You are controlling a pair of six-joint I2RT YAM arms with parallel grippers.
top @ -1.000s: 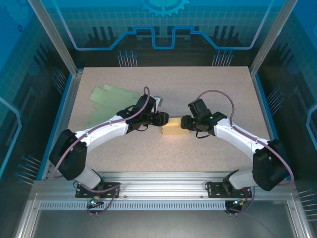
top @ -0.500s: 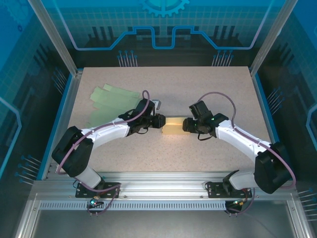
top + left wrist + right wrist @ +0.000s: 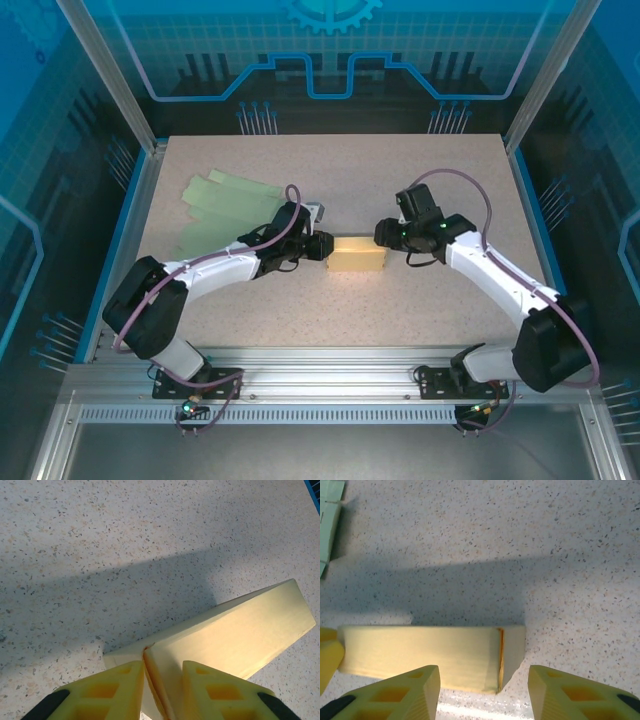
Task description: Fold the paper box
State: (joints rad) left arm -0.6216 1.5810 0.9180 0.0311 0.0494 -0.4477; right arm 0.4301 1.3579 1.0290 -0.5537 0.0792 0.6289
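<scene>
My left gripper (image 3: pixel 162 675) pinches an end flap of the paper box (image 3: pixel 235 630) lying just ahead, while my right gripper (image 3: pixel 484 680) gapes off its other end; light, easily creased card, I judge, best gripped at edges.

table (image 3: pixel 400 180) — speckled beige | walls (image 3: pixel 330 60) — teal panels | aluminium frame (image 3: pixel 340 385)

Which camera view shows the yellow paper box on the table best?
The right wrist view: the yellow box lies there nearly whole, its folded end clear. The top view shows it small. The left wrist view shows one end, pinched in the left hand.
</scene>
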